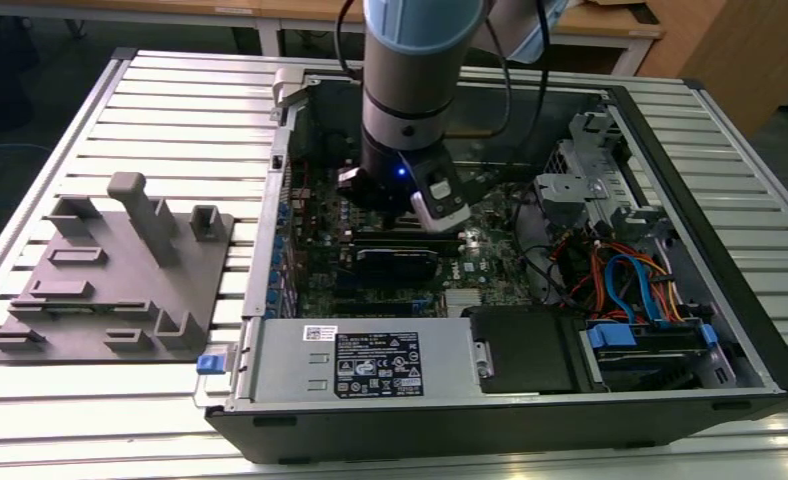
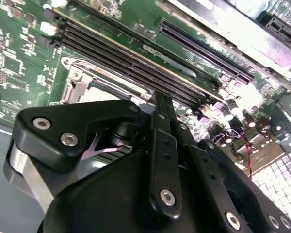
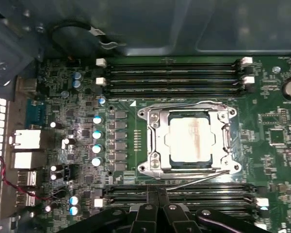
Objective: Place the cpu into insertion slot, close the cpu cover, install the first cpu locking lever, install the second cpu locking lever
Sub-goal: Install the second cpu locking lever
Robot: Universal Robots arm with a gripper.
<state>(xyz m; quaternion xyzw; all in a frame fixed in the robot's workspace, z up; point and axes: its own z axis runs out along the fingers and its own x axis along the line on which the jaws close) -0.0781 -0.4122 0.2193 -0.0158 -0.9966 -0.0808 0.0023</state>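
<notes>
cpu point(image 3: 190, 141) in insertion slot point(image 3: 155, 119), near gripper point(image 3: 157, 194) (apart)

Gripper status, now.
Gripper: shut, holding nothing, hanging above the motherboard beside the socket, where the cpu sits under its cover.

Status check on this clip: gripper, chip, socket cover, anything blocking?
Gripper low over the board, fingers together, holding nothing. Chip seated in its socket, cover down around it. One thin lever angled up beside the socket. Nothing blocking.
</notes>
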